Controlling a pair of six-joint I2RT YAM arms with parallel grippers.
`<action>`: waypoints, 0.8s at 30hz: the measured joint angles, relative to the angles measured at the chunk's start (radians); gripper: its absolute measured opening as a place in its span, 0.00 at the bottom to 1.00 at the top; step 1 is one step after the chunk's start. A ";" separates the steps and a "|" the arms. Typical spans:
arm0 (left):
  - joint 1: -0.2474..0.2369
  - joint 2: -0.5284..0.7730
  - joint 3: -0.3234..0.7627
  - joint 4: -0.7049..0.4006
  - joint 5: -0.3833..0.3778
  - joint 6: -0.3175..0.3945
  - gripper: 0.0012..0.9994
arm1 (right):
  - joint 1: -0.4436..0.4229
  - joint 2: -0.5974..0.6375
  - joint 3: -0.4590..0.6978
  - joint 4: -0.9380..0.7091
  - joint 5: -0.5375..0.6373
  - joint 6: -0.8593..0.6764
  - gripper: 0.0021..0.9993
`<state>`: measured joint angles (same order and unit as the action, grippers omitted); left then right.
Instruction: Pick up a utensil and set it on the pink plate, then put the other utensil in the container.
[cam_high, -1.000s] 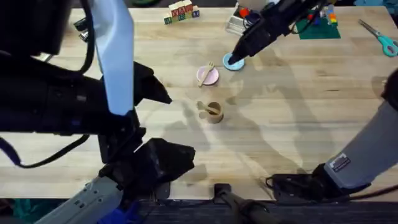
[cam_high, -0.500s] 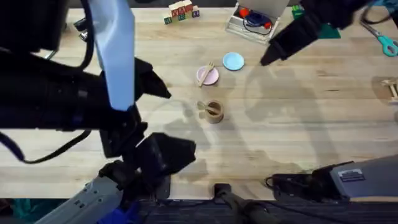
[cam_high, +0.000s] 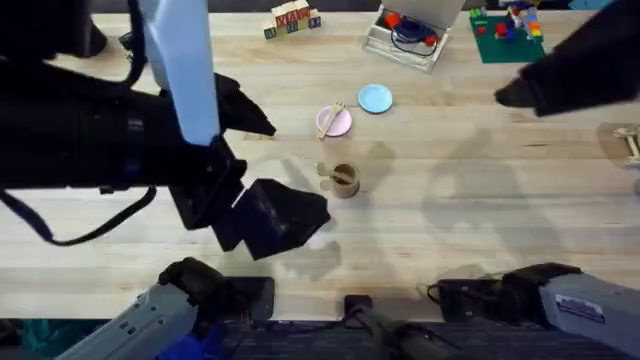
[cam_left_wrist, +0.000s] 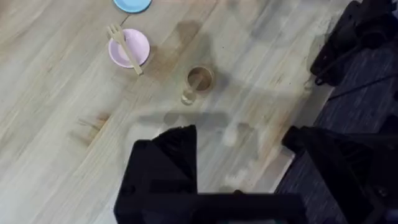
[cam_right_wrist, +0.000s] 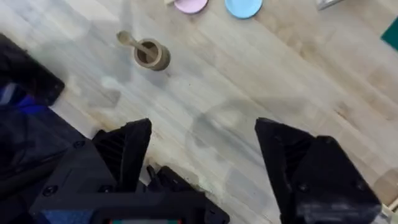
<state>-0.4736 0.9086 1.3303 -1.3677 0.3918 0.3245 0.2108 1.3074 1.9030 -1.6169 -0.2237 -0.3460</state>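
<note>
From overhead, the fork (cam_high: 332, 112) lies across the pink plate's (cam_high: 336, 123) 10 o'clock rim, the light blue plate (cam_high: 376, 98) sits near at its 2 o'clock, and the container (cam_high: 344, 181) at 6 o'clock holds the tineless utensil (cam_high: 328, 173), its end poking out at 9 o'clock. The left pincer (cam_left_wrist: 249, 140) stands apart above the bare surface (cam_left_wrist: 56, 155), its fingers partly cut off. The right pincer (cam_right_wrist: 202, 134) is likewise spread wide and empty, the pink plate half cut off there.

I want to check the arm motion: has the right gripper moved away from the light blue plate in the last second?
Yes. The right gripper, earlier over the light blue plate, is now well to the right of it, toward the table's right edge.
</note>
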 joint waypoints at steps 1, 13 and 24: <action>0.000 0.000 0.004 0.000 -0.004 -0.005 0.99 | 0.000 -0.019 0.000 0.000 0.001 0.003 1.00; 0.000 -0.001 0.138 -0.034 -0.078 -0.057 0.99 | 0.000 -0.143 0.000 0.000 0.007 0.010 1.00; 0.000 -0.001 0.164 -0.035 -0.107 -0.071 0.99 | 0.000 -0.149 0.000 0.000 0.008 0.062 1.00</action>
